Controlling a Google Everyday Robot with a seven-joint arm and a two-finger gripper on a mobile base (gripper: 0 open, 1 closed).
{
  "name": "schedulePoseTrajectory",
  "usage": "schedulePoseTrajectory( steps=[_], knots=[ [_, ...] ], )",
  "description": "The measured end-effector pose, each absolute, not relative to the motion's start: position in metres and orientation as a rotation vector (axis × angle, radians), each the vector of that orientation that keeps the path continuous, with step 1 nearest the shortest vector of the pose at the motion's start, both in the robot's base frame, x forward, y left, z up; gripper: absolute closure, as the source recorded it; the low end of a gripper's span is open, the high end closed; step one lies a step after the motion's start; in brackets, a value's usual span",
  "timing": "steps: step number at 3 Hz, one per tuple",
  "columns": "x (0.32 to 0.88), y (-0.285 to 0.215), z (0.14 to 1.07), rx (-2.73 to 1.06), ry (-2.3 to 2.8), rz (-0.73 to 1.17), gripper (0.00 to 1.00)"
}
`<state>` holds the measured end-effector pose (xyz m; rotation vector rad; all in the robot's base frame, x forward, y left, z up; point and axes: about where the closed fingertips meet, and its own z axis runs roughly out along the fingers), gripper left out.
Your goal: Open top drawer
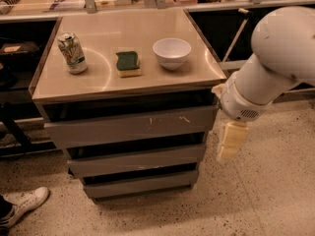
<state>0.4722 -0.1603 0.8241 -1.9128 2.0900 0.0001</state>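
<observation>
One pale, blocky tool (230, 141) hangs beside the flat, scratched grey top drawer (130, 127), its state impossible to tell.

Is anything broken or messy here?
Only small things. The top drawer has pale scratches on its front, and the can on the counter looks dented. Nothing is spilled. The gripper hangs off to the side of that drawer, touching nothing.

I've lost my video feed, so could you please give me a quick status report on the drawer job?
Gripper hanging right of cabinet, apart from drawers. Top drawer untouched. Can, sponge, bowl on top, none blocking.
</observation>
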Motion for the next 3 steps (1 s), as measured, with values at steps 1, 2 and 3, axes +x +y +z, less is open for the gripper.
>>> schedulePoseTrajectory(
  steps=[1, 2, 3],
  knots=[
    [0.497, -0.139, 0.78, -1.963, 2.057, 0.066, 0.0],
    [0.497, -0.139, 0.78, -1.963, 2.057, 0.066, 0.0],
    [0.515, -0.125, 0.759, -1.945, 2.043, 0.035, 0.0]
  ],
)
